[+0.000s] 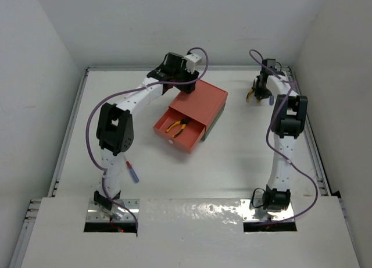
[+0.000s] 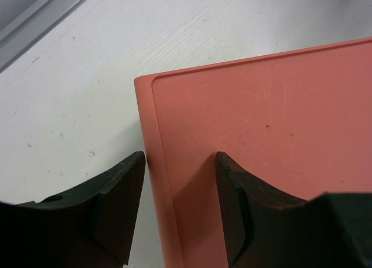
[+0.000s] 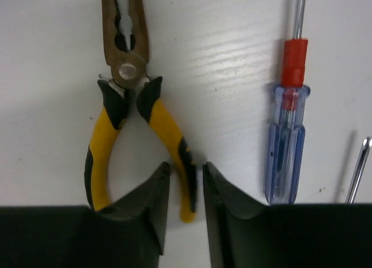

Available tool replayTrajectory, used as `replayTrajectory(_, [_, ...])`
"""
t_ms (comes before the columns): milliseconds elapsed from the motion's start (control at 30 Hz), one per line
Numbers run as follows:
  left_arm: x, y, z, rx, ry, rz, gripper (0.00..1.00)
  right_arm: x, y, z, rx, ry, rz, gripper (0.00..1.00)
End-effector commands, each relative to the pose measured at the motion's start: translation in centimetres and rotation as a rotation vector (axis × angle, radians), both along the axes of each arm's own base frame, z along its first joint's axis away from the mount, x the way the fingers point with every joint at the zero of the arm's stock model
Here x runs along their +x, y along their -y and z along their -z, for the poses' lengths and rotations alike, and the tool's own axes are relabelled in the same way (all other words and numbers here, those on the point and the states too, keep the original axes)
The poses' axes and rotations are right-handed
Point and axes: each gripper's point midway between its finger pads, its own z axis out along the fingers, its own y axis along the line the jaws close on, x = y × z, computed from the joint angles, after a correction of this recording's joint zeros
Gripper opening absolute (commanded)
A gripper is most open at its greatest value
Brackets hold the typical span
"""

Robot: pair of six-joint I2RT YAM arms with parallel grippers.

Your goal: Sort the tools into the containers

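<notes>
The salmon-red container [image 1: 203, 98] sits on the dark green one [image 1: 214, 126]. Its drawer [image 1: 187, 141] is pulled out, with yellow-handled pliers [image 1: 177, 125] inside. My left gripper [image 2: 180, 157] is at the red box's back corner [image 2: 152, 88]. It is open, one finger over the lid and one beside the wall. At the back right, my right gripper [image 3: 186, 166] is low over a second pair of pliers [image 3: 110, 134]. Its jaws stand narrowly apart around the right handle, with a sliver of gap. A blue-and-red screwdriver [image 3: 288, 128] lies beside it.
Another screwdriver's metal shaft [image 3: 359, 169] shows at the right edge of the right wrist view. One screwdriver [image 1: 132, 172] lies next to the left arm's base. White walls and rails enclose the table [image 1: 244, 163] on three sides.
</notes>
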Motion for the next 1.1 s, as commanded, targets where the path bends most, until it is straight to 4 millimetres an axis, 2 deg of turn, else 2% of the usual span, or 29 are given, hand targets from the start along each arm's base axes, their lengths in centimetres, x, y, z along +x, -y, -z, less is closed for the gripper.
replayTrajectory(0, [-4.9, -1.8, 7.2, 0.154, -0.253, 0.025, 0.49, -0.4, -0.2, 0.8, 0.004, -0.026, -0.01, 0.23])
replayTrajectory(33, [-4.8, -1.9, 7.2, 0.155, -0.251, 0.023, 0.49, -0.4, -0.3, 0.8, 0.008, -0.029, -0.016, 0.16])
replayTrajectory(67, [-4.8, -1.9, 7.2, 0.156, -0.251, 0.022, 0.49, -0.7, -0.4, 0.6, 0.012, -0.037, -0.023, 0.0])
replayTrajectory(167, [-4.8, -1.9, 7.1, 0.154, -0.25, 0.02, 0.49, -1.4, -0.8, -0.5, 0.029, -0.034, -0.036, 0.0])
replayTrajectory(200, [-4.7, -1.9, 7.0, 0.153, -0.248, 0.018, 0.49, -1.8, -1.0, -2.3, 0.032, 0.0, -0.042, 0.0])
replayTrajectory(233, [-4.7, -1.9, 7.0, 0.152, -0.245, 0.018, 0.49, -2.1, -1.2, -3.3, 0.039, 0.019, -0.048, 0.0])
replayTrajectory(267, [-4.6, -1.9, 7.0, 0.153, -0.242, 0.018, 0.49, -2.9, -1.7, -5.8, 0.051, 0.075, -0.059, 0.0])
replayTrajectory(367, [-4.4, -2.0, 7.2, 0.166, -0.238, 0.015, 0.49, -4.1, -2.6, -9.8, 0.091, 0.185, -0.056, 0.0])
replayTrajectory(400, [-4.3, -2.1, 7.6, 0.172, -0.243, 0.012, 0.49, -6.1, -3.6, -11.3, 0.13, 0.212, -0.072, 0.0])
replayTrajectory(467, [-4.2, -2.0, 7.7, 0.173, -0.243, 0.012, 0.49, -7.6, -4.3, -12.5, 0.159, 0.261, -0.063, 0.0])
replayTrajectory(500, [-4.2, -2.0, 7.7, 0.168, -0.243, 0.012, 0.49, -9.7, -4.5, -12.9, 0.162, 0.264, -0.058, 0.0])
replayTrajectory(533, [-4.1, -1.8, 7.7, 0.162, -0.239, 0.013, 0.49, -10.5, -4.7, -13.0, 0.162, 0.264, -0.061, 0.0])
replayTrajectory(567, [-4.0, -1.8, 7.7, 0.162, -0.237, 0.014, 0.49, -12.1, -4.7, -12.1, 0.163, 0.23, -0.06, 0.0])
replayTrajectory(600, [-3.9, -1.8, 7.7, 0.161, -0.234, 0.014, 0.49, -12.7, -4.8, -13.6, 0.156, 0.259, -0.066, 0.0])
replayTrajectory(633, [-3.9, -1.8, 7.7, 0.163, -0.232, 0.015, 0.49, -13.8, -5.1, -13.3, 0.166, 0.235, -0.084, 0.0])
replayTrajectory(700, [-3.9, -1.8, 7.8, 0.164, -0.231, 0.016, 0.49, -14.9, -5.9, -14.2, 0.192, 0.233, -0.116, 0.0])
replayTrajectory(800, [-3.8, -1.7, 8.1, 0.164, -0.232, 0.014, 0.49, -17.5, -8.7, -17.1, 0.277, 0.271, -0.232, 0.0])
replayTrajectory(900, [-3.6, -1.7, 8.4, 0.162, -0.236, 0.01, 0.49, -18.8, -10.8, -19.5, 0.3, 0.316, -0.337, 0.0])
replayTrajectory(933, [-3.6, -1.6, 8.5, 0.16, -0.237, 0.01, 0.49, -19.7, -11.4, -20.9, 0.294, 0.327, -0.361, 0.0])
replayTrajectory(1000, [-3.5, -1.6, 8.6, 0.161, -0.235, 0.008, 0.49, -20.7, -13.9, -21.9, 0.292, 0.316, -0.431, 0.0])
replayTrajectory(1033, [-3.6, -1.6, 8.9, 0.167, -0.236, 0.007, 0.49, -21.7, -16.1, -22.4, 0.287, 0.299, -0.491, 0.0])
replayTrajectory(1067, [-3.4, -1.7, 8.8, 0.169, -0.233, 0.005, 0.49, -22.3, -17.5, -22.5, 0.288, 0.282, -0.529, 0.0])
